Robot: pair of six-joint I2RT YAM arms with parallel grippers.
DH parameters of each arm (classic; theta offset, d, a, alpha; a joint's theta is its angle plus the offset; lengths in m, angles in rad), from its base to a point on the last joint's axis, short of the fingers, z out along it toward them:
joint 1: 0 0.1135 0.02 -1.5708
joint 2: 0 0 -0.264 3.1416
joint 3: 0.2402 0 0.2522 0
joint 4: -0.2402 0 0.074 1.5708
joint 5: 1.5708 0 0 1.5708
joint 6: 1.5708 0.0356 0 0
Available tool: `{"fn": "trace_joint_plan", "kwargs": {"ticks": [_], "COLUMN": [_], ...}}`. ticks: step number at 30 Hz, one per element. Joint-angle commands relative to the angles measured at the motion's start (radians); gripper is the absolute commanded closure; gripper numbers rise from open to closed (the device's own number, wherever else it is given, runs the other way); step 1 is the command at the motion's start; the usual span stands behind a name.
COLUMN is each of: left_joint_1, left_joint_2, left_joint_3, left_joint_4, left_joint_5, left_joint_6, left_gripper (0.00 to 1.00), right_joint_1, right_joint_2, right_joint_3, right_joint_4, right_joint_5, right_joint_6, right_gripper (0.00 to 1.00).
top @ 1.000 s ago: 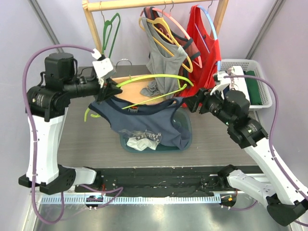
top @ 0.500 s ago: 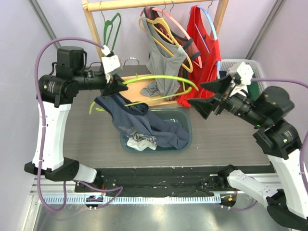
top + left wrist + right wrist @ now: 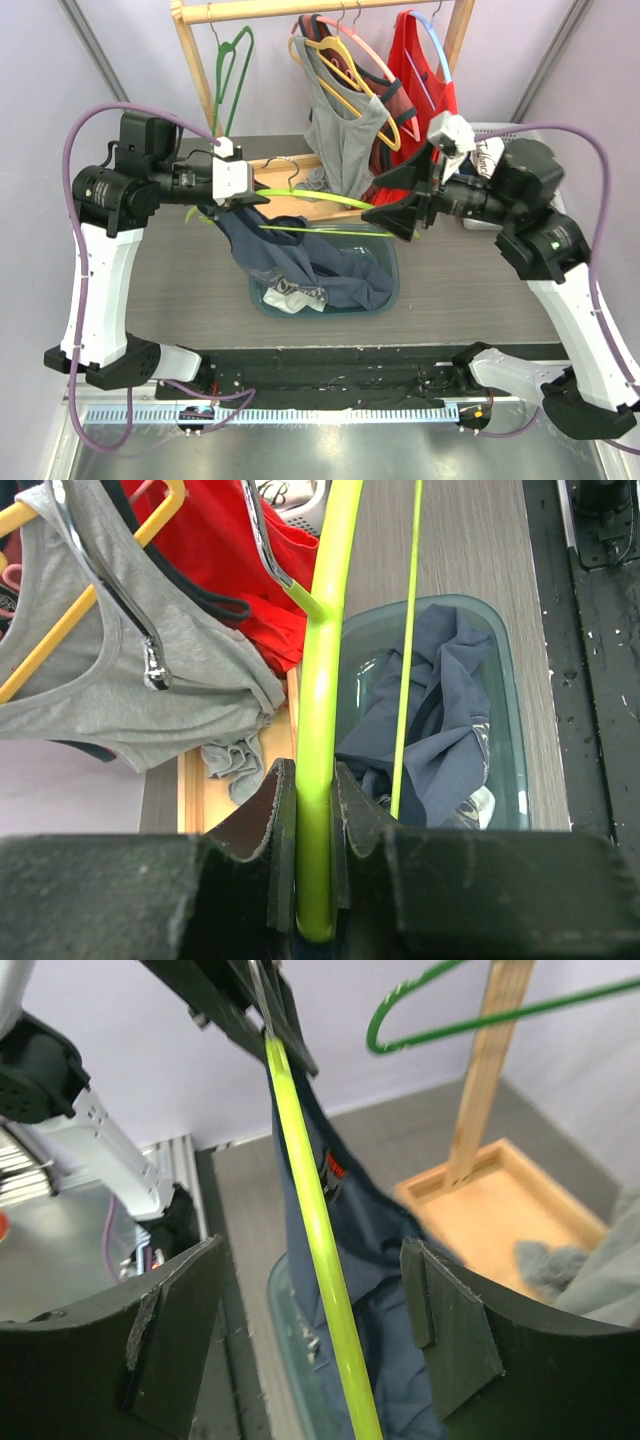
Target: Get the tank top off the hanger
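Note:
My left gripper (image 3: 250, 195) is shut on the left end of a lime-green hanger (image 3: 310, 195), which reaches right over the bin. In the left wrist view the hanger (image 3: 318, 730) sits clamped between the fingers (image 3: 270, 810). A navy tank top (image 3: 270, 250) hangs from the hanger's left end and trails down into the teal bin (image 3: 392, 285). My right gripper (image 3: 395, 205) is open at the hanger's right end. In the right wrist view the hanger rod (image 3: 310, 1220) runs between the wide-apart fingers (image 3: 450, 1310), untouched, with the navy top (image 3: 350, 1230) behind it.
A wooden rack (image 3: 190, 60) stands behind with an empty green hanger (image 3: 230, 65), a grey tank top (image 3: 340, 120) and a red one (image 3: 420, 110). A white basket (image 3: 540, 180) sits at the right. White crumpled items (image 3: 295, 295) lie in the bin.
The navy top slid off the hanger's right side and dropped mostly into the bin. My right gripper pulled back, then moved left and up to the hanger's right end. The left gripper shifted slightly.

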Motion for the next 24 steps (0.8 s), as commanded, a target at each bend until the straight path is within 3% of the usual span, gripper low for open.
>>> {"fn": "trace_joint_plan", "kwargs": {"ticks": [1,7,13,16,24], "left_joint_1": [-0.008,-0.017,-0.017,-0.017,-0.018], "left_joint_2": [-0.005,-0.003,-0.002,0.003,0.007], "left_joint_3": [0.022,0.023,0.039,0.049,0.045], "left_joint_4": [-0.23,-0.231,-0.23,-0.228,-0.212], "left_joint_5": [0.043,0.05,0.063,0.073,0.073], "left_joint_6": [0.035,0.019,0.007,-0.005,-0.025], "left_gripper": [1.0,1.0,1.0,1.0,1.0], "right_joint_1": [-0.003,-0.003,0.0,0.005,0.02], "right_joint_2": [-0.01,0.007,0.028,0.041,0.09], "right_joint_3": [-0.038,-0.024,-0.041,-0.036,0.033], "right_joint_4": [0.026,-0.011,-0.031,-0.055,-0.132], "right_joint_5": [-0.078,-0.09,-0.098,-0.092,-0.033], "right_joint_6": [0.043,0.015,0.004,-0.01,-0.046], "right_gripper": [0.22,0.22,0.29,0.37,0.79]}}
